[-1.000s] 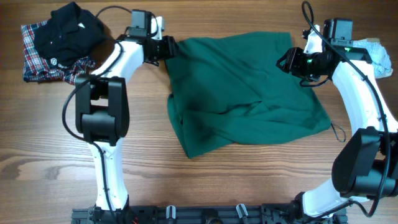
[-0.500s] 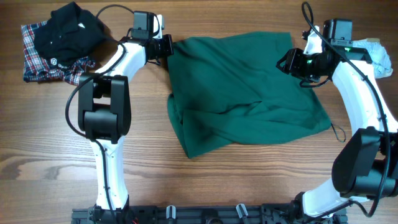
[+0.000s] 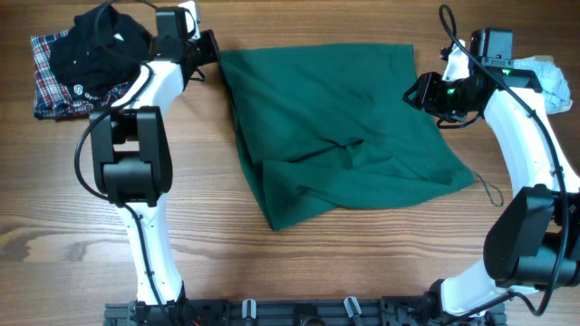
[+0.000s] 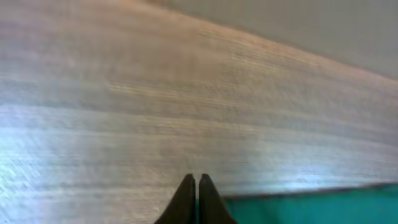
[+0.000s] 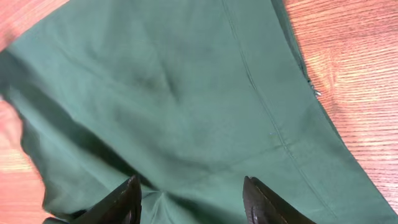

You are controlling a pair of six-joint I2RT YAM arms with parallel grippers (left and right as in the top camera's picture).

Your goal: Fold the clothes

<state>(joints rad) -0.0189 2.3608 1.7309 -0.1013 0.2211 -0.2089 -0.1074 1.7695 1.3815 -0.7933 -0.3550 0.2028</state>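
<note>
The clothes [image 3: 344,127], one large dark green garment, lie spread across the middle of the table, with a thin cord [image 3: 492,192] trailing at the right edge. My left gripper [image 3: 212,51] is shut on the garment's far left corner. In the left wrist view the fingers [image 4: 196,180] are pressed together, with green fabric [image 4: 311,208] running off to the right. My right gripper [image 3: 420,91] hovers open over the garment's far right part. Its two fingers stand wide apart above the cloth [image 5: 193,190] and hold nothing.
A black shirt lies on a plaid shirt [image 3: 86,59] at the far left corner, close behind my left arm. A small pale cloth [image 3: 551,80] sits at the far right, behind my right arm. Bare wooden table [image 3: 362,263] stretches in front of the garment.
My left gripper has shut on the garment's far left corner and dragged it left and farther back, stretching the top edge wider. The right arm has stayed put.
</note>
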